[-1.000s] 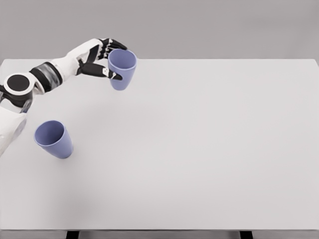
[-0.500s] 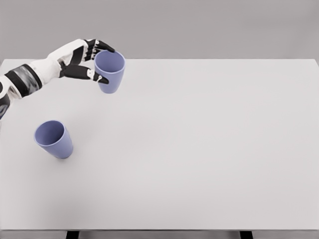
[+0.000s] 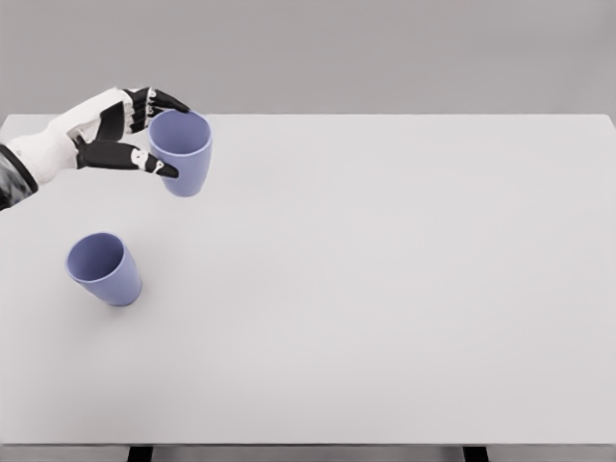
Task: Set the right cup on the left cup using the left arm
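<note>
At far left, left hand (image 3: 120, 135) clamps the carried cup (image 3: 181, 152), held upright above the table (image 3: 385, 289). Target cup (image 3: 103, 269) stands nearer, well apart. Advice: centre rim over rim, keep upright, then lower slowly.

Held cup (image 3: 181, 152) at table's (image 3: 385, 289) far left, seemingly raised, second cup (image 3: 104, 269) nearer, further left

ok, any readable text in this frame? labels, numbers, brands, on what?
None. The held cup, the standing cup, the left hand and the table are all plain, with no lettering, numbers or markings visible.
</note>
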You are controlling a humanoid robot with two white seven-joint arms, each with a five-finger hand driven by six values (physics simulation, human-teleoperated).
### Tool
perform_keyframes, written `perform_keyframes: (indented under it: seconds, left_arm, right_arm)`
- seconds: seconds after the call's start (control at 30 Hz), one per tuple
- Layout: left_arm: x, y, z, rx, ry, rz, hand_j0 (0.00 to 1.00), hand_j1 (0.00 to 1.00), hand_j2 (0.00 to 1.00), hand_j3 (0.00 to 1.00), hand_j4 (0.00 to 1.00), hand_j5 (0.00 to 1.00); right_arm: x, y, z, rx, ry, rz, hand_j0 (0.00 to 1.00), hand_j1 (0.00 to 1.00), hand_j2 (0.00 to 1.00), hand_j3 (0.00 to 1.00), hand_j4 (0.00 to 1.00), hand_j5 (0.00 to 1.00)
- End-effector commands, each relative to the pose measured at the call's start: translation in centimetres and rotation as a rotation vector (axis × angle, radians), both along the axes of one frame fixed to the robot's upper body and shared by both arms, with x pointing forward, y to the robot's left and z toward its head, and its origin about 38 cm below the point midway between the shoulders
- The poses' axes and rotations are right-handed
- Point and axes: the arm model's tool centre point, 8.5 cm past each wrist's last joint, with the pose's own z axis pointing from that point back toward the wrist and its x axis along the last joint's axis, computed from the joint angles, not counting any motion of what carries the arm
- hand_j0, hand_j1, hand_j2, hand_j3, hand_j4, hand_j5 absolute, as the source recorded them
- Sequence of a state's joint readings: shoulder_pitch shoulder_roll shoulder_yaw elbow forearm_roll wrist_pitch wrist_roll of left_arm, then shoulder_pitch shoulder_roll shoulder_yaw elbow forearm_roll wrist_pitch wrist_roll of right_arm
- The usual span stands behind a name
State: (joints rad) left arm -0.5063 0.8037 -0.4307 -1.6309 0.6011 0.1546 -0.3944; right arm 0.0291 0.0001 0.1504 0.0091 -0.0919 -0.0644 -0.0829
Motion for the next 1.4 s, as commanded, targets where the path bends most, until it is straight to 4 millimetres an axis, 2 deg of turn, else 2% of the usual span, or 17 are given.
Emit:
perform_keyframes:
  seconds: [0.0, 0.63, 1.37]
  left_arm:
    - [-0.3, 0.4, 1.7, -0.02, -0.038, 0.0, 0.62, 0.62, 0.62, 0.62, 0.62, 0.62]
    - [-3.3, 4.0, 2.9, -0.073, -0.054, 0.055, 0.62, 0.62, 0.62, 0.62, 0.62, 0.62]
    - [-5.2, 5.8, 2.5, -0.102, -0.046, 0.09, 0.62, 0.62, 0.62, 0.62, 0.62, 0.62]
  right_arm:
    - [0.0, 0.0, 0.0, 0.0, -0.001, 0.0, 1.0, 1.0, 1.0, 1.0, 1.0, 1.0]
    - [0.0, 0.0, 0.0, 0.0, 0.0, 0.0, 1.0, 1.0, 1.0, 1.0, 1.0, 1.0]
    - [0.0, 0.0, 0.0, 0.0, 0.0, 0.0, 1.0, 1.0, 1.0, 1.0, 1.0, 1.0]
